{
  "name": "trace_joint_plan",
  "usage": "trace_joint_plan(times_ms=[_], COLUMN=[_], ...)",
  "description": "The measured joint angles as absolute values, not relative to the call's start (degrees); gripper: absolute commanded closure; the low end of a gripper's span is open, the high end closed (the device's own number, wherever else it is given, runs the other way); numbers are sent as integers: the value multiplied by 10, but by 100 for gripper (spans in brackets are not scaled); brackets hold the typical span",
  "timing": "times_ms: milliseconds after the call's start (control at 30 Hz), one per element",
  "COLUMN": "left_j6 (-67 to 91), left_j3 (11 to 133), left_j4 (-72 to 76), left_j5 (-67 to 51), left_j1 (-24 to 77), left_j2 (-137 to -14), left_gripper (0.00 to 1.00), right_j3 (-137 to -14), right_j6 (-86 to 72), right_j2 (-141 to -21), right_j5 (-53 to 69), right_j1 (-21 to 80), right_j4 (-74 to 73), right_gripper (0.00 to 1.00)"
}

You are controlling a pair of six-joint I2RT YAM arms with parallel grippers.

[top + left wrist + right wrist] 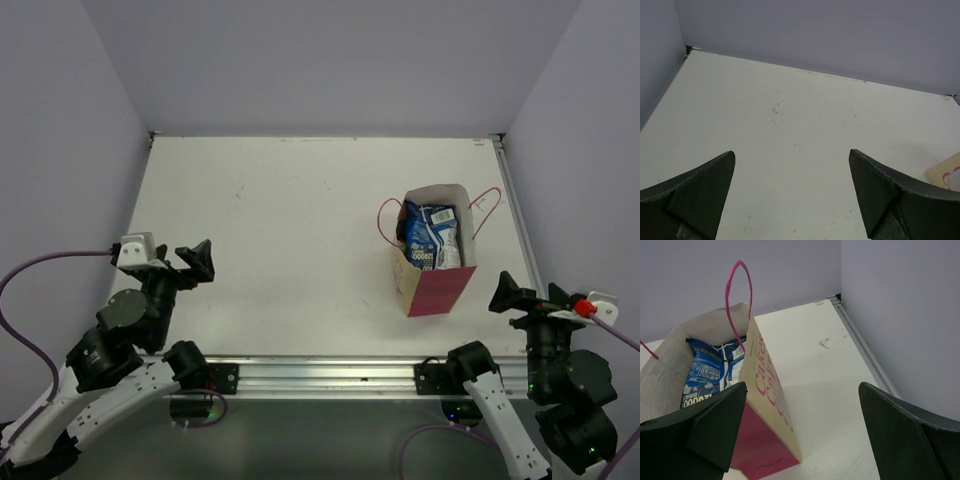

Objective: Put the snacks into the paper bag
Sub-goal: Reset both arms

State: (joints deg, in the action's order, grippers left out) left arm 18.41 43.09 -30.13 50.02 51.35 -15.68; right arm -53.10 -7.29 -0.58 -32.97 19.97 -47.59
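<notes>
The left tool (196, 261) stands with its jaws spread wide and nothing between them, held high over the near left part of the bench (280, 220). Its wrist view shows only bare white surface between the two dark fingers (705, 185), with a few faint specks further out. At the right edge of that view a cream corner of the paper bag (946, 172) peeks in, well apart from this tool. The right tool (508, 294) is likewise wide open and holds nothing. It sits at the near right of the bench, close beside the bag on its right but not touching it. From its wrist view the bag stands upright just left of the gap between the fingers, its cream front with pink lettering facing right and a magenta side panel (760, 450) toward the camera. The bag's mouth is open, and inside it lie the snacks (705, 372). Dark blue packets with white print are plainly seen, and whatever else lies beneath them is hidden. A thin pink cord handle (738, 295) loops up from the rim. In the top view the bag rests on the right half of the bench, nearer the front rail (320, 372) than the far wall (320, 60).
</notes>
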Motion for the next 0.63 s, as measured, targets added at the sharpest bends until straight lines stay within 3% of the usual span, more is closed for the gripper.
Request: trace_joint_plan(times_ms=[633], left_j6=[185], left_j3=[419], left_j4=[-306], left_j5=[559], left_j1=[507], left_j2=[-88], left_gripper=[0], right_j3=[-503], right_j6=[-74], right_j2=[-6], right_j5=[-318], right_j1=[200], right_j4=[-453], right_gripper=[1])
